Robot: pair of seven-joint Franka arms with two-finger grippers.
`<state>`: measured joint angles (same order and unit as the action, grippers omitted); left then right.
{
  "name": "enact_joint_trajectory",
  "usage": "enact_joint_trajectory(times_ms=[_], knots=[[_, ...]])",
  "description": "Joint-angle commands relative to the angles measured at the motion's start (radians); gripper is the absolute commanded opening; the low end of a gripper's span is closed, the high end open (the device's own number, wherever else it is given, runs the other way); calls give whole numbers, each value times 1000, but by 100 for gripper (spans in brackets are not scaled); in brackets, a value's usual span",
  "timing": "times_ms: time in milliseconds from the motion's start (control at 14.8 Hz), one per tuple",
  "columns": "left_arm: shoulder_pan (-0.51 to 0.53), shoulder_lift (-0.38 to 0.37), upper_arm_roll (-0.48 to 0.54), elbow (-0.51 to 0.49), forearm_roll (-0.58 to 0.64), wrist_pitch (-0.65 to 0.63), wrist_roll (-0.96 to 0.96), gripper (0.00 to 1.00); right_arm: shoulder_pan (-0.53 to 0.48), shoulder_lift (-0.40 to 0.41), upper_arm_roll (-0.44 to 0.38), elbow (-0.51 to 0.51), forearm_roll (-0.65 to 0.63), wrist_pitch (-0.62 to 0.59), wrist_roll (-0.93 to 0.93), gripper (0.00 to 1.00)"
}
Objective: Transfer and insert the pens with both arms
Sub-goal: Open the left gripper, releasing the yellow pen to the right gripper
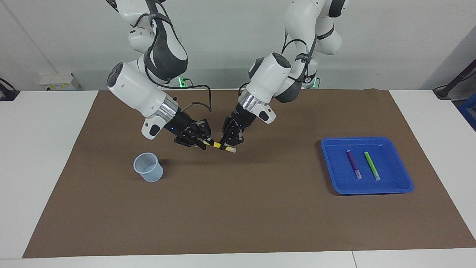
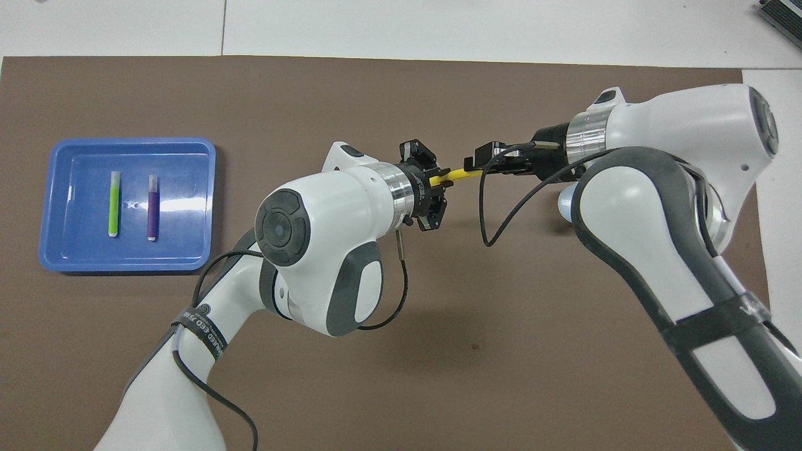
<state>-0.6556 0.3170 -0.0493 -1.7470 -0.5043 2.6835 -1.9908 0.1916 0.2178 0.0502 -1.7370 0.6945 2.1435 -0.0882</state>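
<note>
Both arms angle down over the mat; left pincer (image 1: 227, 144) grips yellow pen (image 1: 217, 144); right pincer (image 1: 202, 142) is closing on its other end.

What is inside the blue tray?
Two pens lie side by side in the blue tray: a purple pen and a green pen, not touching. Nothing covers them. The rest of the tray floor is bare.

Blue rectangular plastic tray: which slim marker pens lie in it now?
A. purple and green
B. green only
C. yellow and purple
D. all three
A: the purple pen and green pen lie side by side in the blue tray; the yellow pen is up between the two grippers.
</note>
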Motion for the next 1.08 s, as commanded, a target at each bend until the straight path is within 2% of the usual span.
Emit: enact_joint_trajectory(times_ms=[0, 271, 542, 1017], knots=[[-22, -9, 17, -19, -22, 36, -8, 0, -4, 6, 3, 2, 37, 12, -22, 31], [-22, -7, 17, -17, -22, 45, -8, 0, -4, 6, 3, 4, 36, 12, -22, 24], [-24, -7, 17, -19, -22, 48, -8, 0, -4, 6, 3, 4, 33, 12, -36, 0], [-30, -7, 17, -17, -22, 61, -8, 0, -6, 6, 3, 10, 25, 26, -65, 0]])
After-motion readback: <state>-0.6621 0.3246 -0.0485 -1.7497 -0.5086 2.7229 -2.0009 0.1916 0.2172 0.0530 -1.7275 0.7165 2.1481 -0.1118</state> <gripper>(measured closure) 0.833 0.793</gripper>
